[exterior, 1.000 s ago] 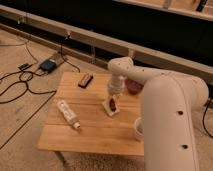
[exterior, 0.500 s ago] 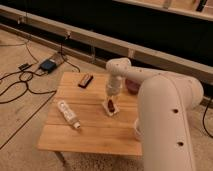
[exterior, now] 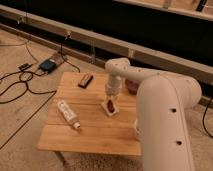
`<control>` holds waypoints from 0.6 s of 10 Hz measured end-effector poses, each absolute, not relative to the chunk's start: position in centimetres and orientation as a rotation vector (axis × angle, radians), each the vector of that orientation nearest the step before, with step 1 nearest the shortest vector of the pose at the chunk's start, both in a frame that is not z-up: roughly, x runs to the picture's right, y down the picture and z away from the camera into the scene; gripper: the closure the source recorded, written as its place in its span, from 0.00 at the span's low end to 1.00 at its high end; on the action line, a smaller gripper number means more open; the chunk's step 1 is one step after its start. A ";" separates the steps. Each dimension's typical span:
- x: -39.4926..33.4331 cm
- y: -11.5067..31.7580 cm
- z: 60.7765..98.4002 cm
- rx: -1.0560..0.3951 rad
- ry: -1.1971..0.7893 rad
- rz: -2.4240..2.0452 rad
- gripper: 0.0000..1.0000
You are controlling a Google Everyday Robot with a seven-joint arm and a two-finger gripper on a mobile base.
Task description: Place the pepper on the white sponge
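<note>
The small dark red pepper (exterior: 109,105) lies on the flat white sponge (exterior: 111,110) near the middle of the wooden table (exterior: 90,135). My gripper (exterior: 111,96) points down from the white arm and hangs right over the pepper, at or just above its top end. The sponge's far edge is hidden behind the gripper.
A brown rectangular block (exterior: 85,80) lies at the table's back left. A long white tube with markings (exterior: 68,114) lies at the left front. A dark maroon bowl (exterior: 131,85) shows behind the arm at the back right. Cables and a blue box (exterior: 48,65) lie on the floor at left.
The gripper has stayed in about the same place over the sponge. The pepper stays on the sponge. The other things on the table have not moved.
</note>
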State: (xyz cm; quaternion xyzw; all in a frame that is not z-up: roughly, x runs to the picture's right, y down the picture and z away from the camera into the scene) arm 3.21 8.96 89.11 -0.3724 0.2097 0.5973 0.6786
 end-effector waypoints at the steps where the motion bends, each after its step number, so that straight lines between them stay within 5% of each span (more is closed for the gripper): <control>1: 3.2 8.9 89.1 -0.838 0.468 1.342 0.31; 6: 3.7 8.2 89.0 -0.832 0.452 1.359 0.31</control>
